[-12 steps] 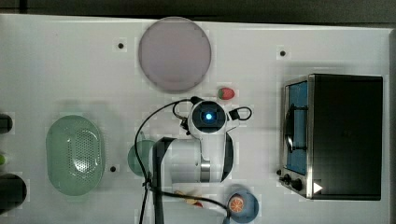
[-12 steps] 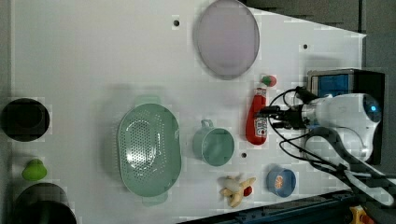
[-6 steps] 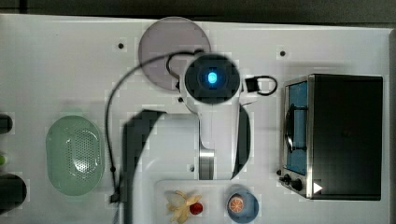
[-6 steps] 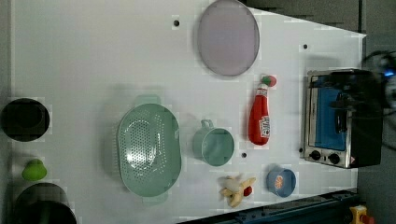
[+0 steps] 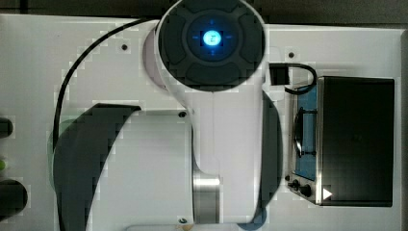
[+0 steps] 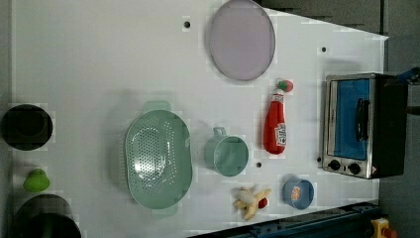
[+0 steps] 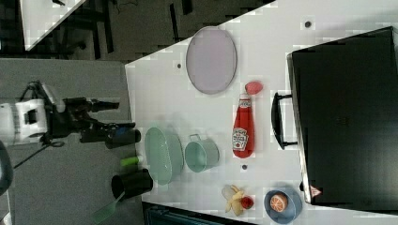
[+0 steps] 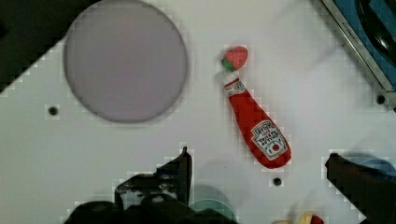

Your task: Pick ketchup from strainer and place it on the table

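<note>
The ketchup (image 6: pixel 276 124) lies flat on the white table (image 6: pixel 99 59), cap toward a small strawberry (image 6: pixel 285 86), between the mug and the toaster oven. The pale green strainer (image 6: pixel 158 157) stands apart from the bottle with its basin empty. From the wrist view the ketchup (image 8: pixel 257 126) is far below my gripper (image 8: pixel 258 156), whose dark fingers (image 8: pixel 182 163) stand wide apart with nothing between them. In the right view the gripper (image 7: pixel 119 115) hangs well off the table's surface, open. In the top view the arm (image 5: pixel 211 96) hides the ketchup.
A teal mug (image 6: pixel 227 154) sits beside the strainer. A grey-lilac plate (image 6: pixel 241 39) lies farther along the table. A toaster oven (image 6: pixel 361 126) stands near the ketchup. A banana (image 6: pixel 250 201) and a blue bowl (image 6: pixel 298 192) lie near the table's edge.
The arm has lifted away from the ketchup and risen close to the top camera, leaving the left view. The ketchup stays where it lay.
</note>
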Robot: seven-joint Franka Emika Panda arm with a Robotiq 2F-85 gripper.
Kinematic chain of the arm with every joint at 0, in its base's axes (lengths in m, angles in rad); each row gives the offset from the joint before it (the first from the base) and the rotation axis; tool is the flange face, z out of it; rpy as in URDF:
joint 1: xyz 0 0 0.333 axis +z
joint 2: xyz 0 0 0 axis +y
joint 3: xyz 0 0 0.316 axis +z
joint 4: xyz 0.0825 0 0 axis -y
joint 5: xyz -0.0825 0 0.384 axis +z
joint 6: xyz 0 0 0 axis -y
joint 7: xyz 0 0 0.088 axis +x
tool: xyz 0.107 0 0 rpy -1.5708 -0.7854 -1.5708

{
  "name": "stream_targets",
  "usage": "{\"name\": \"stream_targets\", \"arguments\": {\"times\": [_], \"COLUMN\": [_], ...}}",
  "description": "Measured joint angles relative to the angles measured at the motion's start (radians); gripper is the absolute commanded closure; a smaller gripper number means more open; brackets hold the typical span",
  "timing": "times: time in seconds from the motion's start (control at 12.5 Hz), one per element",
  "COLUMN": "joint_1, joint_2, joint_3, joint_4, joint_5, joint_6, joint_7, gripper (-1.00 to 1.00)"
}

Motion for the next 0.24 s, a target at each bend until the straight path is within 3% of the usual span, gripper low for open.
{"name": "stream_targets", "arguments": {"times": [0.24], "joint_1": [0.0], "joint_2": [0.012], "joint_3": [-0.014], "joint_4": [0.009], "joint_5": [-0.011], "joint_6": [-0.007], "joint_7": [0.014], "gripper": [-1.0]}}
